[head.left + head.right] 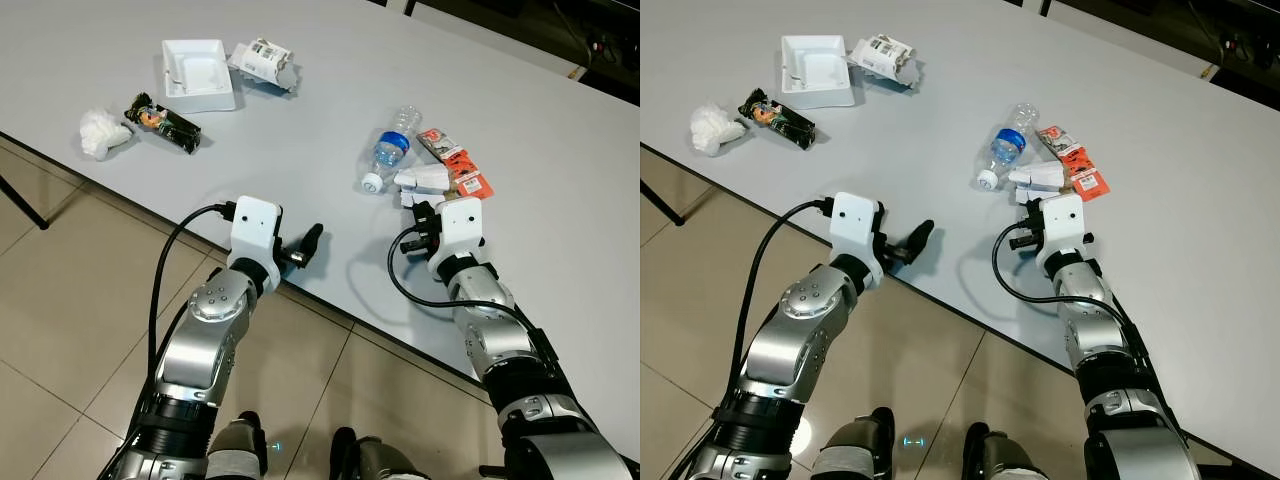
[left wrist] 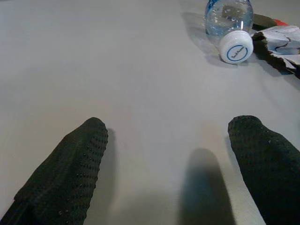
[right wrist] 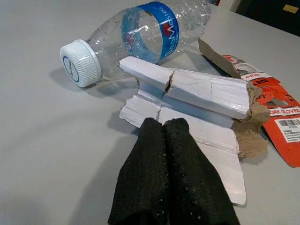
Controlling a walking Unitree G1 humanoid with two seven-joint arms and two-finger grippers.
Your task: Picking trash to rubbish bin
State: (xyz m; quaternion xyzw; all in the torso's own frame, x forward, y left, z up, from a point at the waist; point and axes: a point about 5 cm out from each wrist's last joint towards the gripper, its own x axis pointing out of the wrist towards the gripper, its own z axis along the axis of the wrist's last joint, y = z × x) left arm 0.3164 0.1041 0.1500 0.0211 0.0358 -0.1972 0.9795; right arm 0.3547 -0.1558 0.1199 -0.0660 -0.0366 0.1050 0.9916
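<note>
Cardboard scrap [image 3: 197, 96] touching right claw [image 3: 164, 126], bottle [image 3: 140, 35] beyond

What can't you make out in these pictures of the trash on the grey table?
- Rubbish bin: none to be located.
- Torn white cardboard piece: right wrist view, the right gripper covers its near edge; a grip cannot be judged.
- Red and white packaging card: cut off by the frame edge.
- Dark snack wrapper: print too small in the left eye view.

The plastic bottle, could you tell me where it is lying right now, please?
The plastic bottle lies on its side on the grey table, ahead of the right tool, touching the torn white cardboard.
</note>
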